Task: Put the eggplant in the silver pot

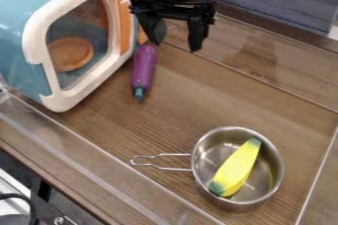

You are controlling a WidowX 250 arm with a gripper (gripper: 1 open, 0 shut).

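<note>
The purple eggplant [142, 69] lies on the wooden table beside the toy microwave, its green stem end toward the front. The silver pot [238, 165] sits at the front right with its wire loop handle pointing left, and a yellow-green oblong toy [238, 167] lies inside it. My gripper [176, 34] hangs open just behind and to the right of the eggplant, above the table, with nothing between its fingers.
A teal-and-white toy microwave [59, 37] with an orange plate inside stands at the left. A clear raised rim [79, 135] runs along the table's front and left edges. A grey wall borders the back.
</note>
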